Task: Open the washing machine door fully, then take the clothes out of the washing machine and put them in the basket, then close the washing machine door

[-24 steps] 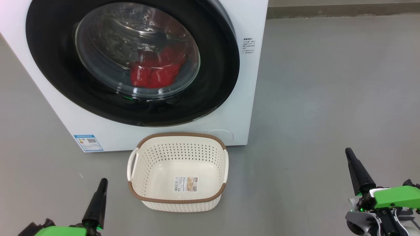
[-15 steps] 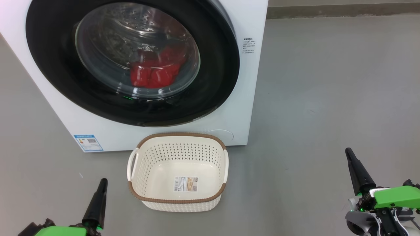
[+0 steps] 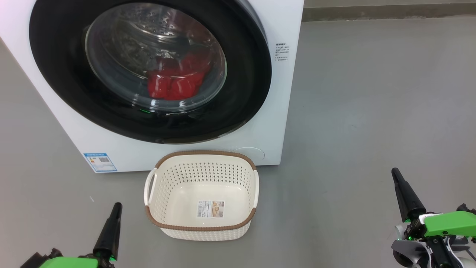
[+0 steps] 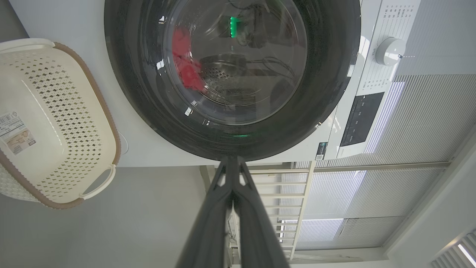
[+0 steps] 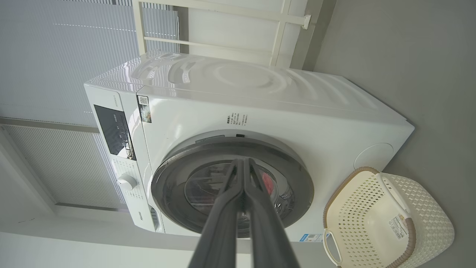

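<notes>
Grey floor (image 3: 353, 111) spreads below. Left claw (image 3: 117, 207) and right claw (image 3: 395, 174), both pinched shut and empty, flank the basket (image 3: 202, 152), well apart from it. Just beyond stands the washer (image 3: 282, 111), red clothes (image 3: 174, 83) behind its door (image 3: 245, 93) glass.

Washing machine door (image 3: 55, 74) shut against washing machine (image 3: 186, 150), glass bowl sealing clothes (image 3: 173, 83) inside drum; black rim bars way in. Basket (image 3: 202, 153) stands on floor (image 3: 372, 111) just before machine's lower front, mouth up, open to reach from above. Broad bare floor right of machine and basket, narrower strip left. Left gripper (image 3: 117, 205) and right gripper (image 3: 394, 171), fingers pressed together, flank basket, apart from it, well short of door.
</notes>
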